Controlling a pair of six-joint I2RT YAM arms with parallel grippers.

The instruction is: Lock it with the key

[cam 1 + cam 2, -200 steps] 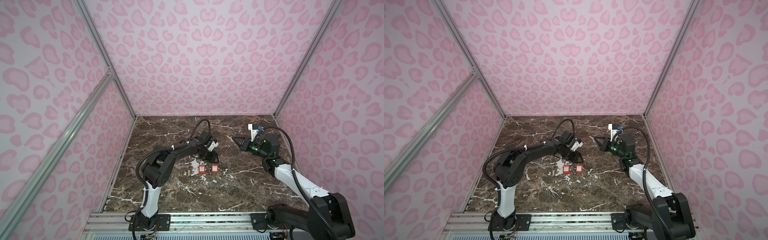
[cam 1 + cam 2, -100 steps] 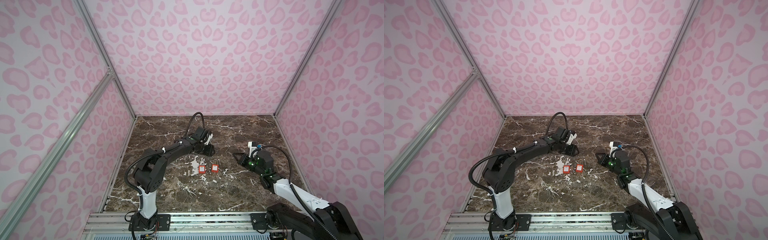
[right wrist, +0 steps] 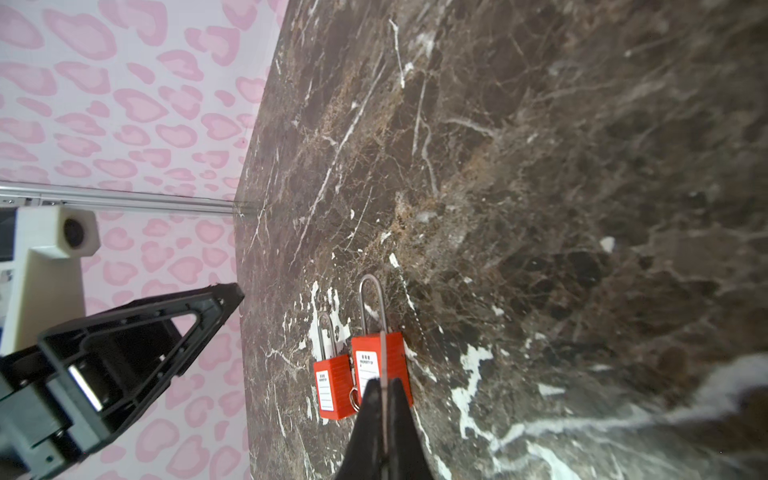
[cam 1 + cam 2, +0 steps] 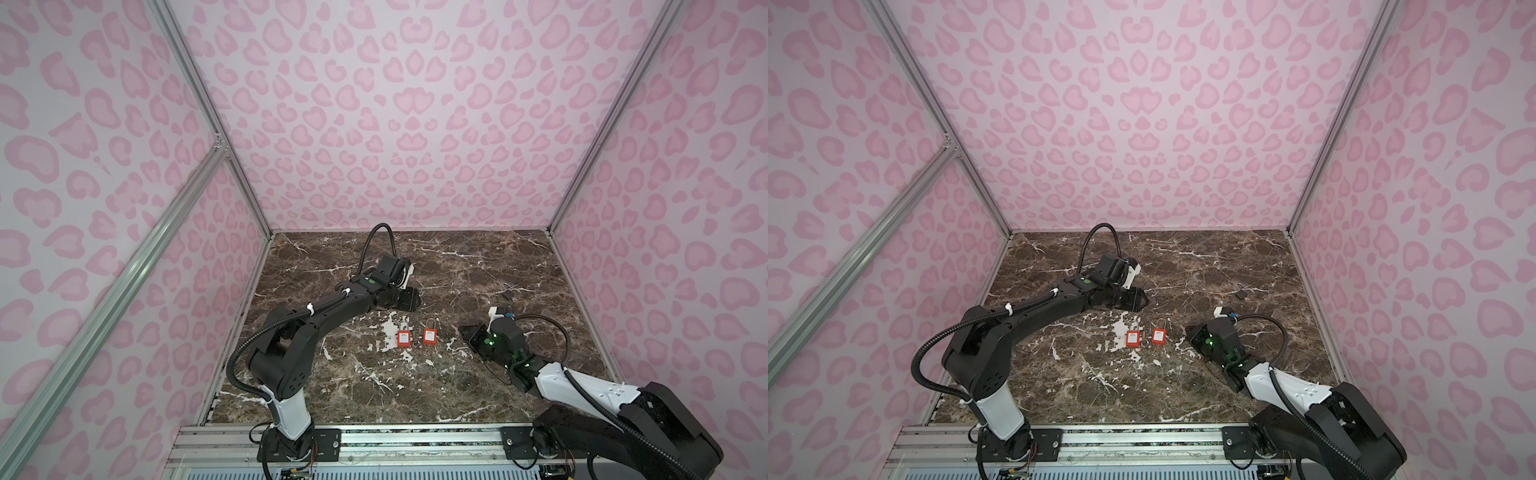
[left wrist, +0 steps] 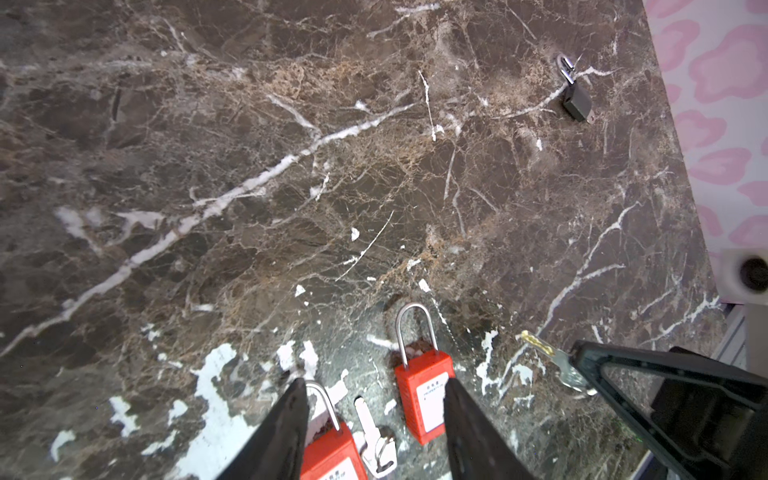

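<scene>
- The right pincer (image 4: 462, 329) is squeezed together on a small key (image 5: 547, 352). The key's yellow tip sticks out in front of the fingers.
- This held key is near the red padlocks but does not touch them. It points toward them.
- Two red padlocks lie flat on the brown marble table (image 4: 457, 257), side by side in the middle. Their silver loops point toward the back wall.
- The red padlock by the left arm (image 4: 404, 338) lies next to a white patch in the marble.
- The red padlock by the right arm (image 4: 429, 336) has the longer loop. It is the one closer to the held key.
- A second key on a ring (image 5: 376, 440) lies on the table in the gap between the two red padlocks.
- The left pincer (image 4: 409, 300) hangs over the table behind the red padlocks. Its two fingers (image 5: 286, 428) stand apart and hold nothing.
- A small dark padlock (image 4: 509, 294) lies all alone, well apart from the red ones, toward the back and the right wall.
</scene>
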